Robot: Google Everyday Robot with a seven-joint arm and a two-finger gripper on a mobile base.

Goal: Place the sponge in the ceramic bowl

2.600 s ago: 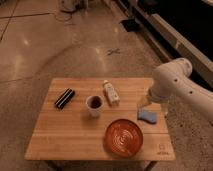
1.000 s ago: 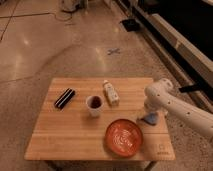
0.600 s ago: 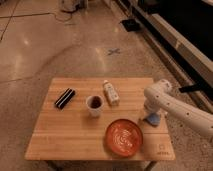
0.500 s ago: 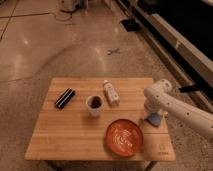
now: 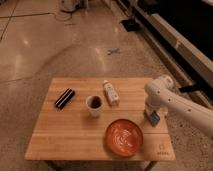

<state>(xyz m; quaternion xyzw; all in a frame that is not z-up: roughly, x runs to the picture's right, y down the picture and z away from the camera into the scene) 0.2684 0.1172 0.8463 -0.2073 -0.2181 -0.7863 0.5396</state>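
Note:
The sponge (image 5: 154, 119) is a small light-blue pad near the right edge of the wooden table (image 5: 75, 135). My gripper (image 5: 150, 114), at the end of the white arm (image 5: 175, 102) that reaches in from the right, is down right at the sponge and holds it by one end. The ceramic bowl (image 5: 123, 137), a wide orange-red dish with pale rings, sits on the table just left of and nearer than the sponge, with nothing inside it.
A white cup (image 5: 94, 104) with a dark inside stands at the table's middle. A small white bottle (image 5: 110, 92) lies behind it. A black bar (image 5: 64, 98) lies at the left. The table stands on a shiny concrete floor.
The arm has come down from above the table's right edge onto the sponge, which was fully visible before. Over the last second the gripper has closed on the sponge, and it is moving now.

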